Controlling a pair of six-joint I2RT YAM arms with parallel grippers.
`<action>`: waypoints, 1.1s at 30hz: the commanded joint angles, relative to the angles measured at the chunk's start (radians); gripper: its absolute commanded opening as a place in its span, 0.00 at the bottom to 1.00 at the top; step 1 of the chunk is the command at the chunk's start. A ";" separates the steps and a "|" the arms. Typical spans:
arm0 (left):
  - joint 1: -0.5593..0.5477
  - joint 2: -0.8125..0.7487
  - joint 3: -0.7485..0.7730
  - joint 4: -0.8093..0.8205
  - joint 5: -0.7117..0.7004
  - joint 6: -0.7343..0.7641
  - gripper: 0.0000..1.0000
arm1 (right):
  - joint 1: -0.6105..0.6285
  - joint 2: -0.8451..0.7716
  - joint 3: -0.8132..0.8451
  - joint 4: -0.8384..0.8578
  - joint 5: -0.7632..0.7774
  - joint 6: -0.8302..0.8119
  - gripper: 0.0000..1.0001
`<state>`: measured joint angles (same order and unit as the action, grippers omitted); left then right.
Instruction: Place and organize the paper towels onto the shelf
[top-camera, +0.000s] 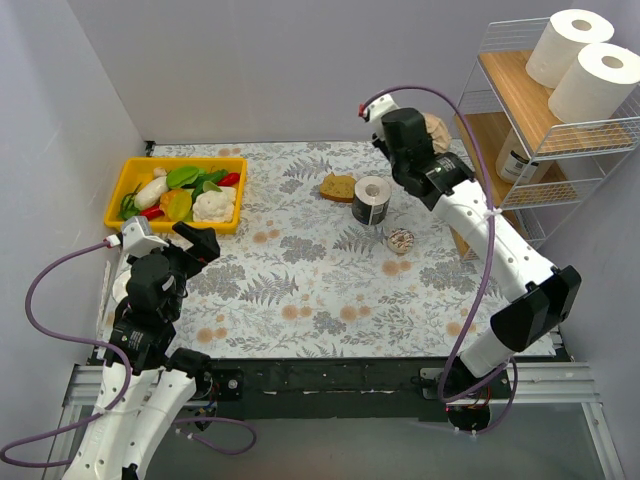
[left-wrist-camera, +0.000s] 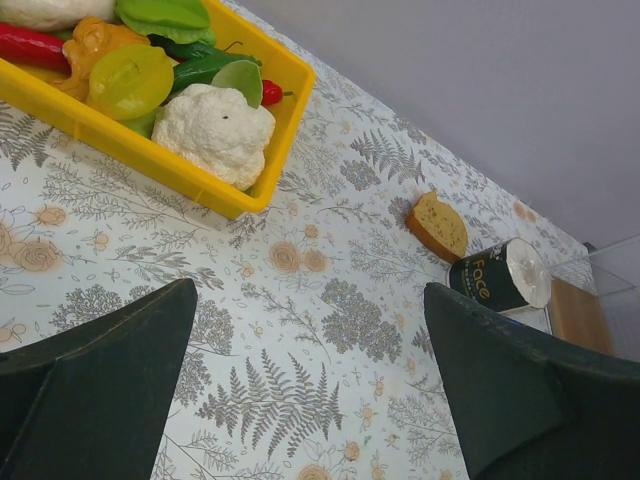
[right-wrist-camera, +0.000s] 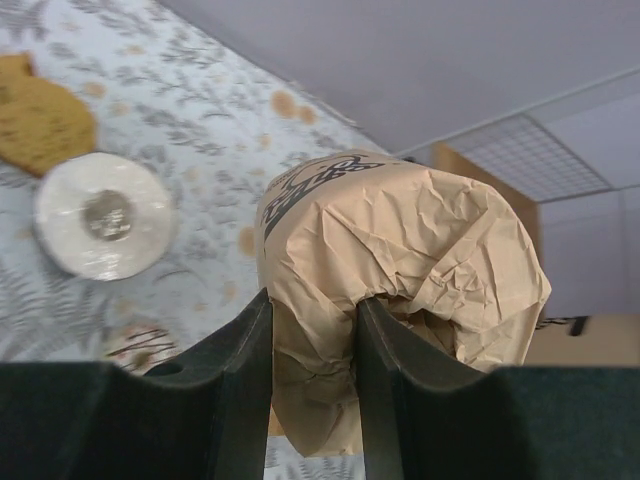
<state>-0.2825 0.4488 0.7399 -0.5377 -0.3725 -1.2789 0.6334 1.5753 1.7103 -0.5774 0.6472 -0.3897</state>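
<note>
My right gripper (top-camera: 432, 140) is shut on a paper towel roll wrapped in brown paper (right-wrist-camera: 400, 270), held in the air beside the shelf (top-camera: 520, 100); the roll shows in the top view (top-camera: 437, 130) too. Two plain white rolls (top-camera: 585, 62) stand on the shelf's top board. A roll with a dark label (top-camera: 517, 160) sits on the middle board. Another dark-labelled roll (top-camera: 371, 200) stands on the table; it also shows in the left wrist view (left-wrist-camera: 505, 278) and the right wrist view (right-wrist-camera: 103, 228). My left gripper (left-wrist-camera: 310, 390) is open and empty over the table's left side.
A yellow bin (top-camera: 135, 185) of toy vegetables sits at the back left. A brown slice of bread (top-camera: 338, 187) lies beside the labelled roll. A small round toy doughnut (top-camera: 400, 240) lies in front of that roll.
</note>
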 joint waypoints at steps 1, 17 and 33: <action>0.008 -0.010 -0.001 0.015 0.012 0.013 0.98 | -0.098 -0.041 0.012 0.223 0.077 -0.213 0.37; 0.008 -0.015 -0.002 0.019 0.017 0.018 0.98 | -0.285 0.023 0.015 0.290 0.009 -0.261 0.40; 0.006 -0.015 -0.002 0.016 0.015 0.016 0.98 | -0.314 0.051 0.020 0.338 0.058 -0.296 0.53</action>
<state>-0.2825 0.4412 0.7395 -0.5373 -0.3580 -1.2778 0.3218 1.6318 1.7054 -0.3305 0.6670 -0.6548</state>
